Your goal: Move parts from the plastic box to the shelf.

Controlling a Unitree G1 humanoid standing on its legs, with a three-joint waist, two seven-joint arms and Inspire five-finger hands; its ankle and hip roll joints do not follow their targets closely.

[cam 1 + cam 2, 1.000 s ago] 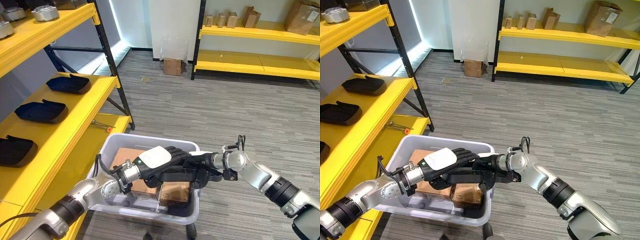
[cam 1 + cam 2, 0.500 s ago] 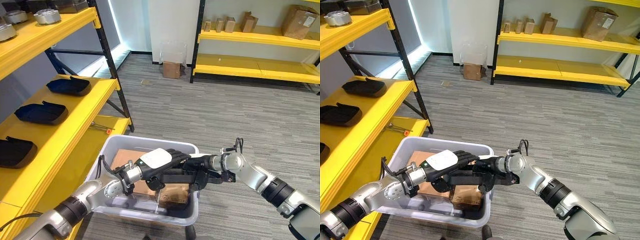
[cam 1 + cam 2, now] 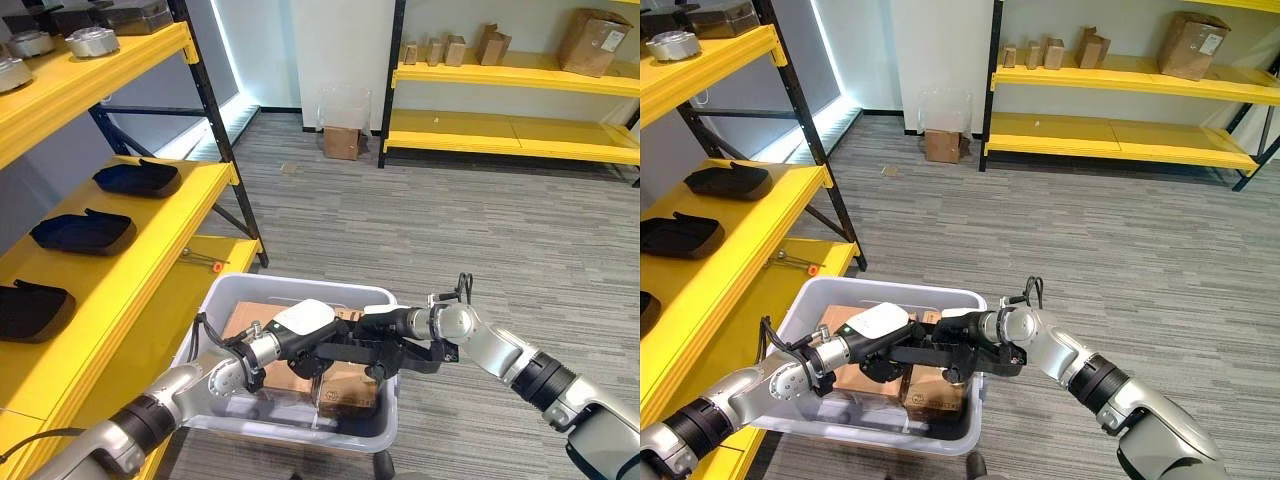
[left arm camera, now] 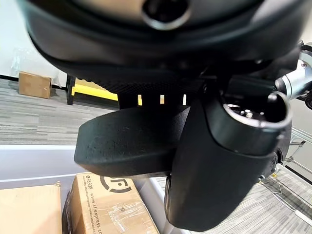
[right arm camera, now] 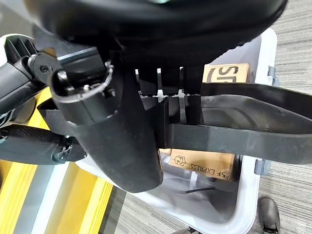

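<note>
Left hand lowered, matte black part (image 3: 345,352), plastic box (image 3: 225,290)

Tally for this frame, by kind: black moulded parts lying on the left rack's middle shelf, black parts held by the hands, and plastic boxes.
Black parts lying on the shelf: 3
Held part, gripped by left hand and right hand: 1
Plastic box: 1
Total: 5

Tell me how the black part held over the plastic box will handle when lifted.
Probably stiff: the black part spans from the left hand to the right hand without sagging. Likely light for its size, since it looks like a thin moulded shell. Its smooth surface might slip, so gripping with both hands seems sensible.
</note>
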